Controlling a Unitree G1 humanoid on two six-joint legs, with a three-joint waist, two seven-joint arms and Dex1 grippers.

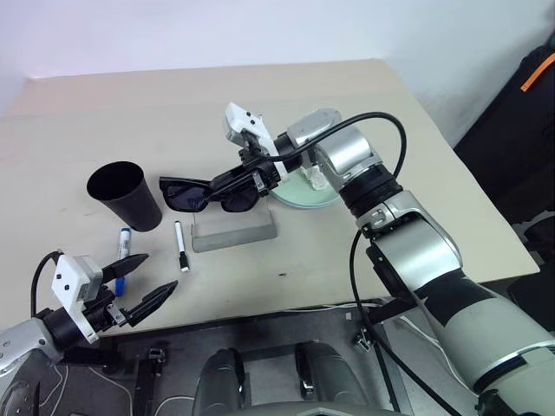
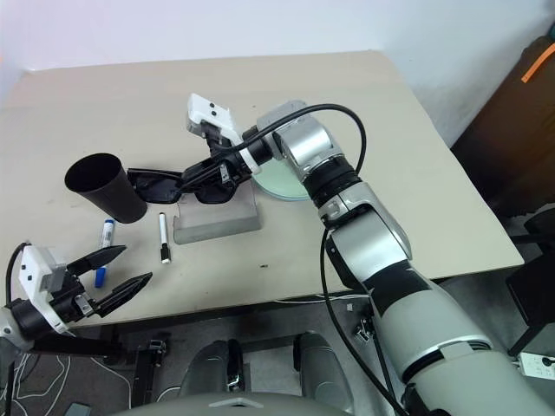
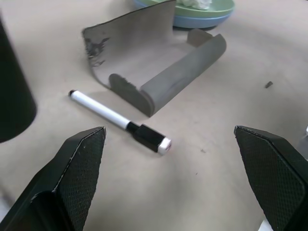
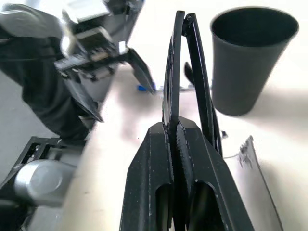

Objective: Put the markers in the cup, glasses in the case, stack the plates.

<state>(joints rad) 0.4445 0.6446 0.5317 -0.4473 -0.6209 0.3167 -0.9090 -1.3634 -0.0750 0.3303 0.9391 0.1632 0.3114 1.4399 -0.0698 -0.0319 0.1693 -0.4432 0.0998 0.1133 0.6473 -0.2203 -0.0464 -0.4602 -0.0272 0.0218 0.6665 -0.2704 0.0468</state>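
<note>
My right gripper (image 1: 227, 184) is shut on the black glasses (image 1: 186, 196) and holds them in the air above the grey case (image 1: 234, 232), which lies open on the table. In the right wrist view the fingers (image 4: 159, 159) pinch the folded frame (image 4: 180, 72), with the black cup (image 4: 250, 57) beyond. The cup (image 1: 126, 195) stands upright to the left of the case. A black-capped marker (image 1: 180, 245) and a blue-capped marker (image 1: 122, 247) lie in front of it. My left gripper (image 1: 156, 273) is open near the table's front edge, close to the markers. A mint plate (image 1: 303, 192) rests on a blue plate (image 3: 202, 21).
Something white and crumpled (image 3: 195, 4) lies in the upper plate. A small dark speck (image 1: 281, 276) sits on the table in front of the case. The table's front edge (image 1: 260, 312) runs just behind my left gripper's fingers.
</note>
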